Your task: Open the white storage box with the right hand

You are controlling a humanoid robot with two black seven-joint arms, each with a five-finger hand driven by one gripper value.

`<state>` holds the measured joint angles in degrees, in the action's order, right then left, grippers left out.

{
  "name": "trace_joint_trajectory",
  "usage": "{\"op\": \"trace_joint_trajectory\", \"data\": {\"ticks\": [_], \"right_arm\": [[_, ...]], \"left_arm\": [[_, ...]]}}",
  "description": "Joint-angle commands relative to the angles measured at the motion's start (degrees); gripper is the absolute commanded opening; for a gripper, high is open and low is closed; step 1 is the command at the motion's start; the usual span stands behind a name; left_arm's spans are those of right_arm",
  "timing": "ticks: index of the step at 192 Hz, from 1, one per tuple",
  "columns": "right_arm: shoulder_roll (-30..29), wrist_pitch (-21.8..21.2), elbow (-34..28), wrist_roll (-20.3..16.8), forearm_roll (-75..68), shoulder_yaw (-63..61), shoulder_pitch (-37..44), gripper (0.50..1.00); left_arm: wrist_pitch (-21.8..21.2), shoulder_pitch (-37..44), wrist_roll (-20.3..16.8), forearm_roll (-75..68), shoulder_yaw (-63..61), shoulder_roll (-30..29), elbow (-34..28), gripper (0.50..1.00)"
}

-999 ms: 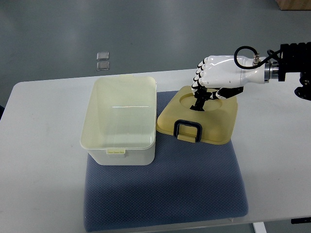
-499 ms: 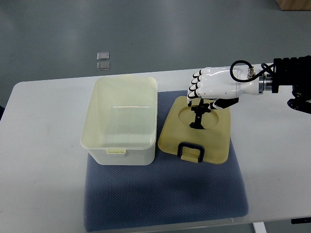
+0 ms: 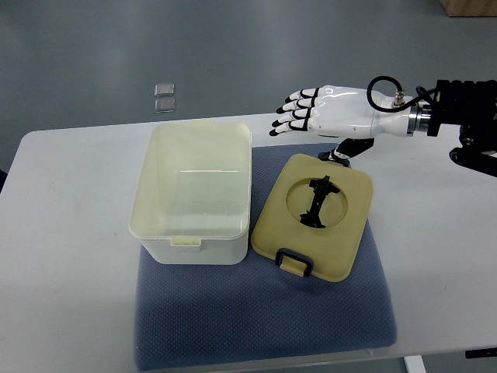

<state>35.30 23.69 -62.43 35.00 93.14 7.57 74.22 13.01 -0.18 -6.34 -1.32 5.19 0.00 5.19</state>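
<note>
Lid (image 3: 313, 216) of the white storage box (image 3: 194, 194) lies flat on the blue mat (image 3: 264, 311), just right of the open box, black clasp toward the camera. Right hand (image 3: 322, 111) hovers above the lid's far edge, fingers (image 3: 291, 116) spread and holding nothing, on the white table (image 3: 62, 233).

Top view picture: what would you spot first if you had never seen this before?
Probably the white robot hand reaching in from the right, fingers spread, holding nothing, above the table's far edge. Below it, the yellowish lid with a black handle lies flat on the blue mat. Beside the lid on the left stands the open white storage box.
</note>
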Motion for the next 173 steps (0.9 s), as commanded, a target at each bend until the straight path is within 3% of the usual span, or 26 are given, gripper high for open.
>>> {"op": "trace_joint_trajectory", "data": {"ticks": [1,42,72,99,129,138,173], "right_arm": [[-0.8,-2.8,2.0,0.0,-8.1,-1.2,-0.4,0.862],[-2.6,-11.6,3.1,0.0,-34.4,-4.4,-0.5,0.868],[-4.7,-21.6,3.4,0.0,-55.7,-8.4,-0.8,0.87],[-5.3,-27.6,5.9,0.0,-71.3,-13.5,-4.1,0.87],[-8.8,-31.7,11.4,-8.3,-90.4,-16.8,-6.4,0.872],[-9.8,-32.0,13.7,-10.4,-93.7,-17.6,-7.2,0.893],[-12.3,-33.1,19.1,-14.6,-95.2,-24.6,-11.6,0.913]], "left_arm": [[0.0,0.0,0.0,0.0,0.0,0.0,0.0,1.0],[0.0,0.0,0.0,0.0,0.0,0.0,0.0,1.0],[0.0,0.0,0.0,0.0,0.0,0.0,0.0,1.0],[0.0,0.0,0.0,0.0,0.0,0.0,0.0,1.0],[0.0,0.0,-0.1,0.0,0.0,0.0,0.0,1.0],[0.0,0.0,-0.1,0.0,0.0,0.0,0.0,1.0],[0.0,0.0,0.0,0.0,0.0,0.0,0.0,1.0]]}}
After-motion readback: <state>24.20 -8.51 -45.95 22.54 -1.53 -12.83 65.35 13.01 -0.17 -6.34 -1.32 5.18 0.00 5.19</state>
